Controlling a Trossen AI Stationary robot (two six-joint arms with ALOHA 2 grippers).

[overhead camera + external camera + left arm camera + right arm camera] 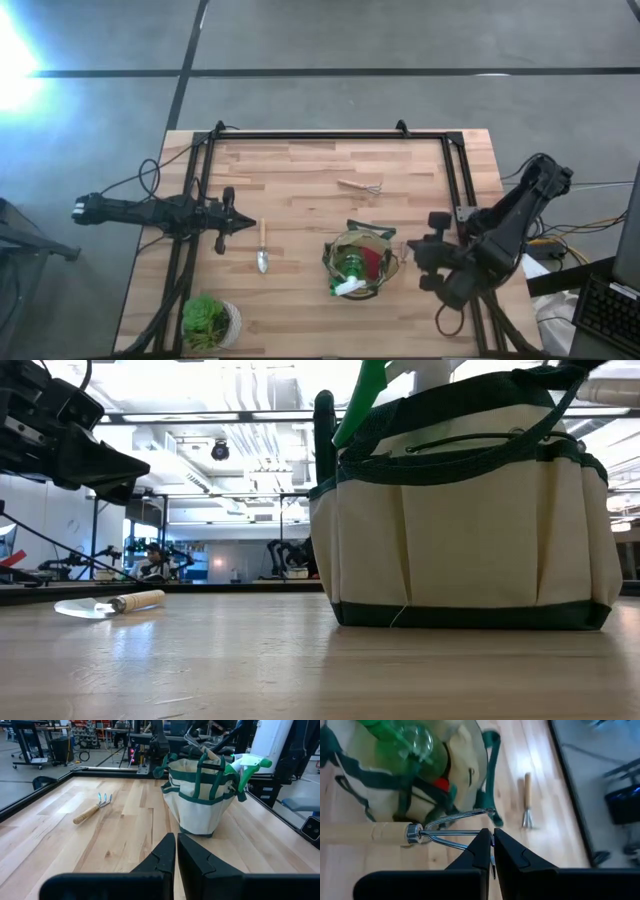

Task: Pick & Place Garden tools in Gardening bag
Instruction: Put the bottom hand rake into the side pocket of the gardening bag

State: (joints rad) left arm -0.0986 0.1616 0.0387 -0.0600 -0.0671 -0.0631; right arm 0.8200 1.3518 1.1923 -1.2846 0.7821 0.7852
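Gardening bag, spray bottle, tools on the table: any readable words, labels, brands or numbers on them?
None legible in any view.
Gardening bag: plain fabric, no print visible.
Spray bottle: no label visible.
Trowel, rake fork: no markings visible.

Low view chops off the gardening bag [470, 510] handles and spray bottle [365, 395] top. In the right wrist view, the fork handle [362, 832] runs off the edge, and whatever that red item [441, 783] inside is, can't tell.
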